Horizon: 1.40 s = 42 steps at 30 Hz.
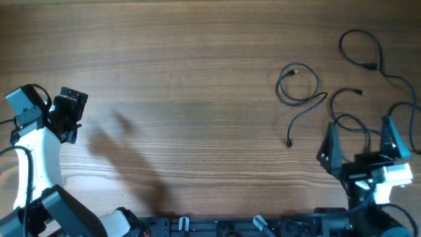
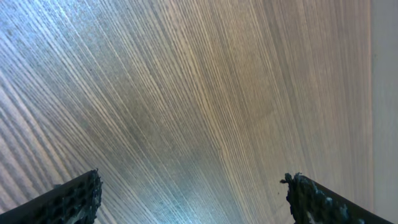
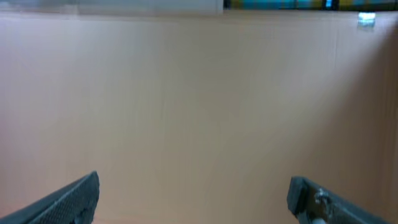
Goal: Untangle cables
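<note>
Black cables [image 1: 279,87] lie in loose loops at the right, one beneath the right gripper [image 1: 360,128], which like the left gripper [image 2: 193,186] has spread jaws; pinching two strands together could knot them

Far-right cable [image 1: 395,79] partly off the overhead edge (1 loop [image 1: 347,116] beneath the right gripper [image 1: 360,130])
</note>
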Motion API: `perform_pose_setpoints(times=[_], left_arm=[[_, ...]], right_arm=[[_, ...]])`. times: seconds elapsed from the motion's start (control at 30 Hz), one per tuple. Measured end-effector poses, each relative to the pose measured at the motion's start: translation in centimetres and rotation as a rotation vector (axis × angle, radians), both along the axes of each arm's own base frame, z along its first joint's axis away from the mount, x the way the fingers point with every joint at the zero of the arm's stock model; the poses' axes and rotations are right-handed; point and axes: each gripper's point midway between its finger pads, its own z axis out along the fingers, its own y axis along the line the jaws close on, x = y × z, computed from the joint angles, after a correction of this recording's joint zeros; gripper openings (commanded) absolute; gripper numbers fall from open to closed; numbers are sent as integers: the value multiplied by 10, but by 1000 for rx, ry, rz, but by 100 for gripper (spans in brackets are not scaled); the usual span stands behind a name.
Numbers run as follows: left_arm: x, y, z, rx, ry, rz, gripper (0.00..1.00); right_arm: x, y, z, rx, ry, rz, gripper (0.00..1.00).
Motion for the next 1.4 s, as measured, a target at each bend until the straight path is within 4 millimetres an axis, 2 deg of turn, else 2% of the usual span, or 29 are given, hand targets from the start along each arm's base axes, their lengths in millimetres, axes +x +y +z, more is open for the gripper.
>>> perform_pose_setpoints(times=[0.07,0.13,0.2,0.27,0.33,0.37,0.43,0.47,1.4], left_arm=[[0,0,0,1,0,0,100],[0,0,0,-1,0,0,100],[0,0,0,0,1,0,100],[0,0,0,0,1,0,100],[0,0,0,0,0,0,100],[0,0,0,0,0,0,100],[0,0,0,0,0,0,100],[0,0,0,0,0,-1,100],[0,0,0,0,0,0,100]], right_arm=[[5,1,-7,-2,-53,3,100],[15,0,-29,1,-73,-2,100],[31,-3,-66,9,-10,-17,100],[37,-5,-82,14,27,-26,100],[47,-9,-108,22,115,-46,100],[53,-11,-126,26,197,-60,100],[63,-17,-187,27,445,-93,100],[63,-17,-192,27,464,-96,100],[63,-18,-193,18,467,-107,100]])
